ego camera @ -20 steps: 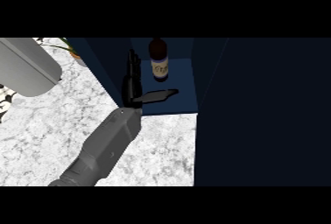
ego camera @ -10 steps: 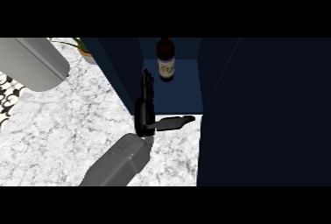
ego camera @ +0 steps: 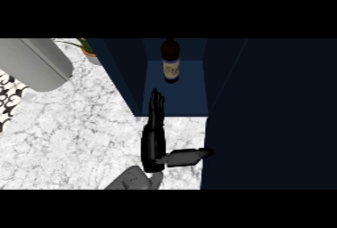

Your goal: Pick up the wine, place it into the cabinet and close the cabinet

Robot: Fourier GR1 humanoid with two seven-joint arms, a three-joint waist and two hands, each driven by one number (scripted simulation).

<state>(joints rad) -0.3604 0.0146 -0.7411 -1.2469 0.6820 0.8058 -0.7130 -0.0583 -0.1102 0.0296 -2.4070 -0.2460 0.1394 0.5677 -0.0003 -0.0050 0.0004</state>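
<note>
The dark wine bottle (ego camera: 171, 62) with a pale label stands upright at the back of the open blue cabinet (ego camera: 192, 91), and nothing holds it. My left hand (ego camera: 153, 143) is over the marble counter just in front of the cabinet's opening. Its fingers are straight and point into the cabinet, with the tips at the left of the shelf's front edge. Its thumb sticks out to the right toward the dark cabinet door (ego camera: 270, 116). The hand is open and holds nothing, about a bottle's length short of the wine. The right hand does not show.
The door fills the right side of the view like a tall wall. A large grey rounded object (ego camera: 36, 62) lies at the upper left, a small potted plant (ego camera: 89, 50) behind it. A black-and-white patterned thing (ego camera: 8, 95) shows at the left edge. Marble counter (ego camera: 72, 138) spreads left of the hand.
The left hand has drawn back out of the cabinet toward the near side, leaving the bottle standing inside. The view has shifted, so the cabinet and door appear further right.
</note>
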